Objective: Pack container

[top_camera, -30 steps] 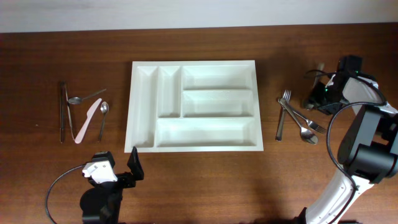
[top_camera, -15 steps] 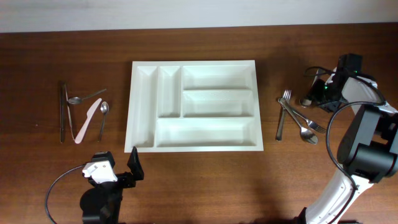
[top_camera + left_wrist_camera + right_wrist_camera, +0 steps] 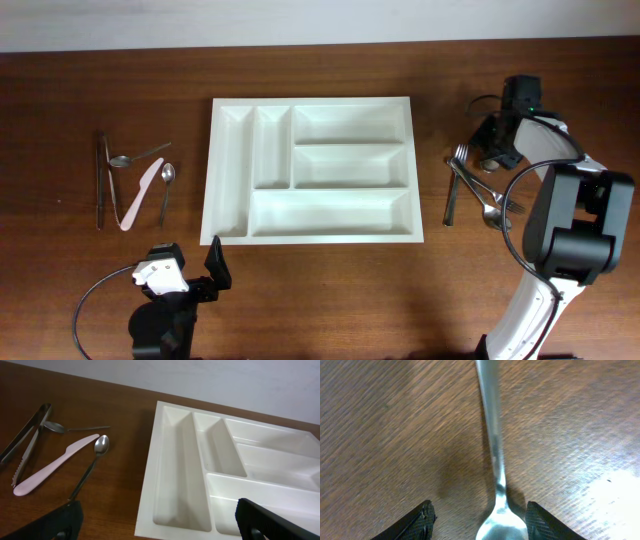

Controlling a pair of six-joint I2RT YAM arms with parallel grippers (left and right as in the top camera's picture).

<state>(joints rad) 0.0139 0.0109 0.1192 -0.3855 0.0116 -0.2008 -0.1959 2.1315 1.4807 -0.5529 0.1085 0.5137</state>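
The white five-compartment container lies mid-table, and its left part shows in the left wrist view. My left gripper is open by the table's front edge, in front of the container's front left corner. My right gripper is open, low over the cutlery to the right of the container. In the right wrist view a metal spoon lies on the wood between its open fingers; the fingers do not touch it. A fork and more metal cutlery lie there too.
Left of the container lie metal tongs, a pink plastic knife and two metal spoons, also in the left wrist view. The right arm's body stands at the right edge.
My right gripper has moved a little, mostly towards the back of the table. The left arm has not moved.
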